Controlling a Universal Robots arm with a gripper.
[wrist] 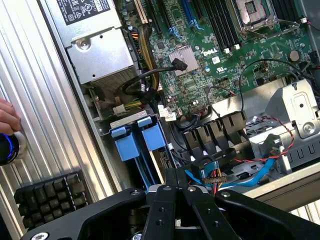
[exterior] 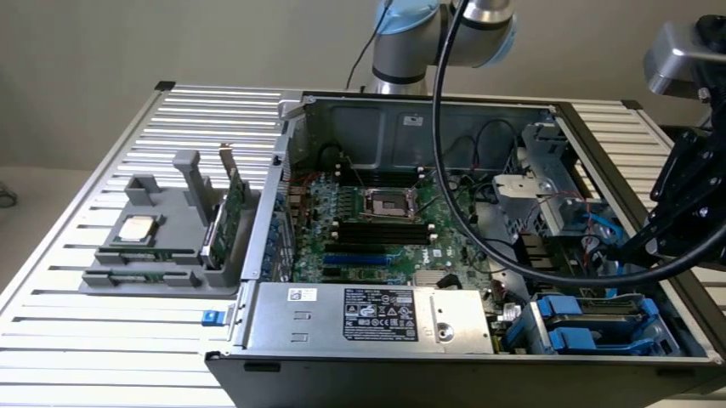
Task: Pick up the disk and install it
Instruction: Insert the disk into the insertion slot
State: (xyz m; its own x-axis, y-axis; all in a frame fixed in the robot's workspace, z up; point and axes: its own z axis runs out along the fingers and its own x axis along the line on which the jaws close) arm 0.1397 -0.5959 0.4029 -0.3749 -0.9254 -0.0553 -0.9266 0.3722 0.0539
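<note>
Clock directions are read on the exterior view, centred on the open black computer case (exterior: 340, 374).

**Gripper** (exterior: 627, 251): black, two-fingered, hanging over the case's 3 o'clock wall. In the wrist view the gripper (wrist: 178, 181) has its fingers (wrist: 167, 205) pressed flat together, with nothing between them.

**Disk** (exterior: 598, 316): a flat silver-grey drive in a blue plastic carrier, seated in the drive bay at the case's 4–5 o'clock corner. From the fingertips it lies toward 6–7 o'clock and lower, near but apart. The wrist view shows the disk (wrist: 135, 144) by its two blue end tabs, just ahead of the fingertips. I judge the long axis to run about 9 to 3 o'clock, with the tabs at the 9 o'clock end facing the case interior.

**In the way:**
- A thick black cable (exterior: 454, 170) from the arm loops over the board and crosses the line between gripper and bay.
- Thin red and blue wires (wrist: 267, 165) crowd the bay's side.
- A silver power supply box (exterior: 363, 314) sits just beside the tabs, toward 9 o'clock.

**Well apart, at 9 o'clock on the slatted aluminium table** (exterior: 68, 340): a grey plastic fixture (exterior: 148, 272) carries a small square silver processor chip (exterior: 136, 228) and an upright thin green circuit card (exterior: 233, 212).

A person's hand (wrist: 6, 117) is just beside a black button with a blue-lit ring (wrist: 7, 147) on the table.
</note>
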